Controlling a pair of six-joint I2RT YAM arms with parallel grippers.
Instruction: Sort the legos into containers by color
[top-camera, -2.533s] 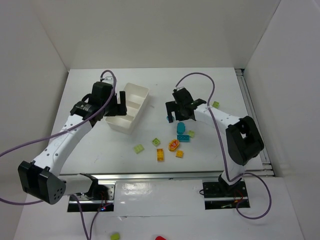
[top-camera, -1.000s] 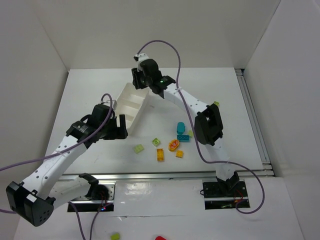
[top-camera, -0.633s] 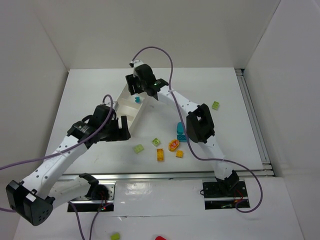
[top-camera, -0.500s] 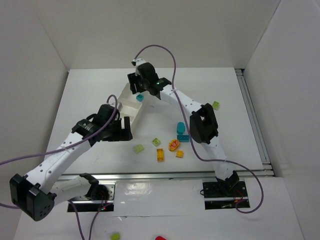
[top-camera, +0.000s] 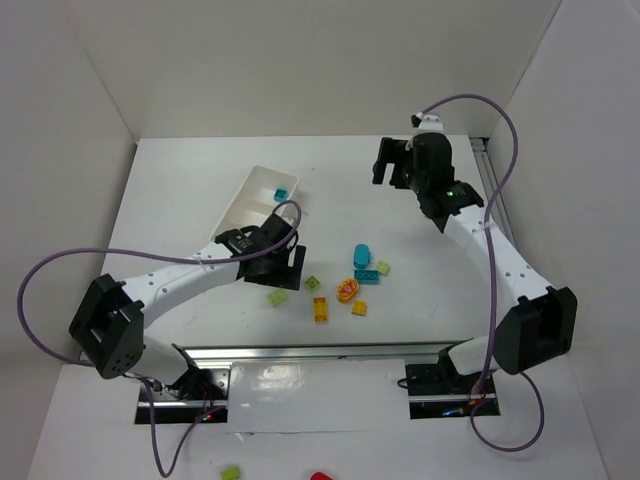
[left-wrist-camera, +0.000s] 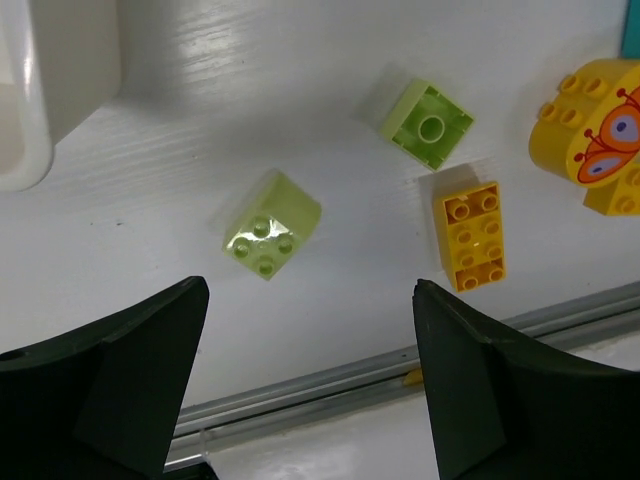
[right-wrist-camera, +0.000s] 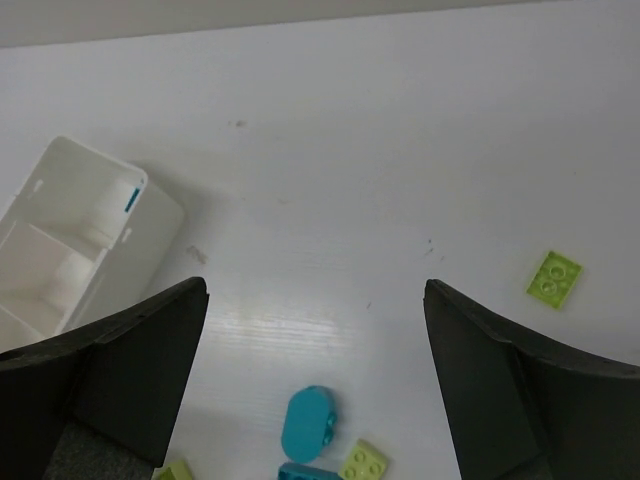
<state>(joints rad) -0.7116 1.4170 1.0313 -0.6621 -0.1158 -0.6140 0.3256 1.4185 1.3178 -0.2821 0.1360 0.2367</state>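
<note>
At the tray's (top-camera: 236, 198) far compartment: a teal brick (top-camera: 282, 190) now sits inside. The right gripper (right-wrist-camera: 316, 300) that dropped it has swung back right, high over the table, fingers spread wide, holding nothing. The left gripper (left-wrist-camera: 310, 290) has left the tray's side and hovers over the loose pile, also wide open and empty. A lime brick (left-wrist-camera: 272, 225) is framed between its fingers, untouched, with a yellow-orange brick (left-wrist-camera: 472, 235) near it. My read: one teal sorted, lime pick next, most bricks still on the table.
</note>
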